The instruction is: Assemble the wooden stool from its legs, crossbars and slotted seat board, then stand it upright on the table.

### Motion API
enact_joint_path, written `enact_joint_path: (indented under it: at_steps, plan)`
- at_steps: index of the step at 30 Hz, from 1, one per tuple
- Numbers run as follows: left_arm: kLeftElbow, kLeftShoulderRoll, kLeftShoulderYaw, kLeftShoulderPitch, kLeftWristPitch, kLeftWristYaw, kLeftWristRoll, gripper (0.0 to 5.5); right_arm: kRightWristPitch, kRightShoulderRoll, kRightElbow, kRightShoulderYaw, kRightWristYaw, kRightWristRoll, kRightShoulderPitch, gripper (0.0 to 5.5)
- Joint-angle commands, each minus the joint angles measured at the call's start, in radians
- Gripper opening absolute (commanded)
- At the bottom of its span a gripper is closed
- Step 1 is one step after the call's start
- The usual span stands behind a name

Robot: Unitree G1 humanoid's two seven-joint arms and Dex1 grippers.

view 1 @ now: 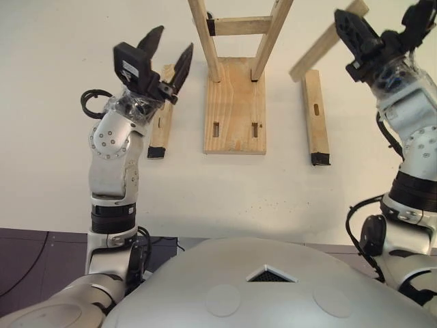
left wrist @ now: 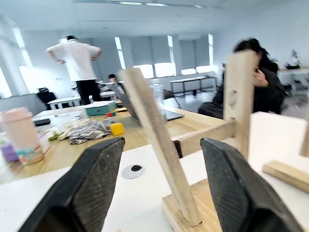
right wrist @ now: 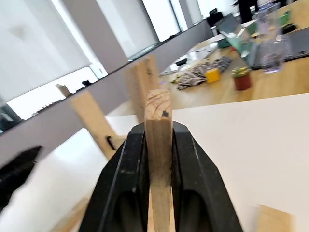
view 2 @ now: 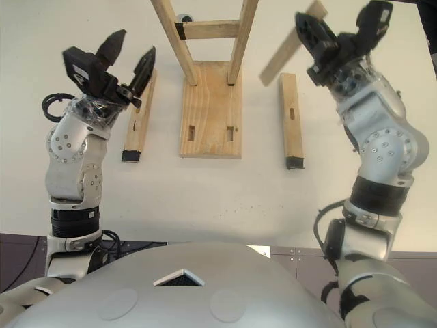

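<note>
The slotted seat board (view 1: 234,108) lies flat mid-table with two legs (view 1: 205,37) joined by a crossbar (view 1: 243,26) standing in its far slots. One loose leg (view 1: 161,121) lies left of the board, another (view 1: 317,116) to its right. My left gripper (view 1: 168,60) hovers open above the far end of the left loose leg, nothing between its fingers. My right gripper (view 2: 339,37) is raised at the far right, shut on a wooden bar (view 2: 290,44) that slants toward the standing legs; the bar's end (right wrist: 159,126) shows clamped between the fingers.
The white table (view 1: 61,130) has free room on the left side and in front of the board. A small round grommet (view 2: 183,18) sits in the table behind the standing legs. The table's near edge (view 1: 48,228) runs just in front of my body.
</note>
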Motion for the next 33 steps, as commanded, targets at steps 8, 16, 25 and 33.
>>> enact_joint_path:
  at_steps: [8,16,25,33]
  plan:
    - [-0.035,-0.031,0.017,0.021,0.029,0.056,-0.016,2.88,-0.197,0.101,-0.021,0.014,-0.001,-0.225,0.243,0.38]
    - [-0.048,-0.021,0.035,0.025,0.045,0.065,-0.022,2.88,-0.182,0.132,-0.082,0.025,-0.062,-0.273,0.327,0.38]
    - [-0.050,-0.022,0.043,0.018,0.065,0.086,-0.019,2.88,-0.278,0.160,-0.065,0.145,-0.133,-0.480,0.385,0.38]
    - [-0.048,-0.014,0.044,0.012,0.088,0.088,-0.017,2.88,-0.354,0.219,0.026,0.165,-0.144,-0.535,0.418,0.38]
